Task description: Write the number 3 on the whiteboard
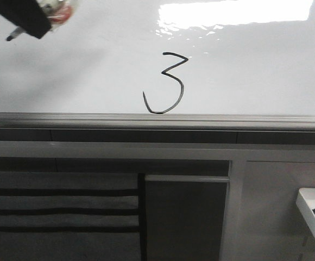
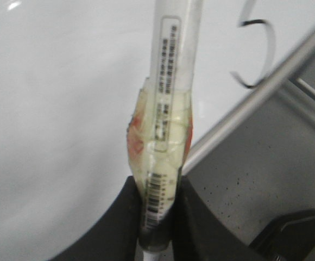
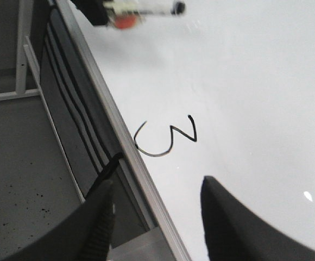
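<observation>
One number 3 [image 1: 166, 84] sits low on the whiteboard [image 1: 266, 70], just above its grey rail [image 1: 157, 120]. Left gripper [image 2: 156, 217] is clenched on one marker [image 2: 168, 109], held well left of the digit, tip off the board. Right gripper [image 3: 156, 217] is released, jaws apart and empty, the digit beyond them.

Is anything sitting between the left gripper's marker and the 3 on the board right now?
Nothing visible. The left gripper holds the marker up and left of the number 3, and only bare whiteboard lies between them. The right gripper is open, beside the board's rail.
</observation>
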Controlling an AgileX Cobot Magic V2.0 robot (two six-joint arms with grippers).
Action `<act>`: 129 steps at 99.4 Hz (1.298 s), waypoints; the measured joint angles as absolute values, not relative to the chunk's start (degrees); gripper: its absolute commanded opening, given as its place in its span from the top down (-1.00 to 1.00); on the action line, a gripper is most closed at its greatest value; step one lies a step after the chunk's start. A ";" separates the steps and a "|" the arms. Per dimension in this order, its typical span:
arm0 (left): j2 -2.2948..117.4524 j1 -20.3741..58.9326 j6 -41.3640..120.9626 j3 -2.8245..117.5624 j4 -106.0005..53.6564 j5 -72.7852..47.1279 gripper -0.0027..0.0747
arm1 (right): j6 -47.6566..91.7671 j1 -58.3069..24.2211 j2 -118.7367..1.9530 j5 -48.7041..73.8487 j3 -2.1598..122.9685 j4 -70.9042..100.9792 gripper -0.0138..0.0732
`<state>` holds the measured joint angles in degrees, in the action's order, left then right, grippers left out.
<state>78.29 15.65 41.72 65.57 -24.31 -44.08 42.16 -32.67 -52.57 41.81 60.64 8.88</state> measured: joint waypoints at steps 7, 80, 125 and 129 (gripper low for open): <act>78.58 11.37 39.36 64.04 -26.01 -41.85 0.98 | 41.64 -31.51 -52.09 43.17 60.64 8.88 -0.06; 83.96 5.17 37.58 60.12 -36.42 -30.68 0.98 | 40.89 -30.93 -52.09 45.53 60.64 8.88 -0.06; 83.96 5.17 37.58 60.12 -36.55 -30.45 0.98 | 40.79 -30.93 -52.09 45.53 60.64 8.88 -0.06; 83.96 5.17 37.58 60.12 -36.55 -30.45 0.98 | 40.79 -30.93 -52.09 45.62 60.64 8.88 -0.06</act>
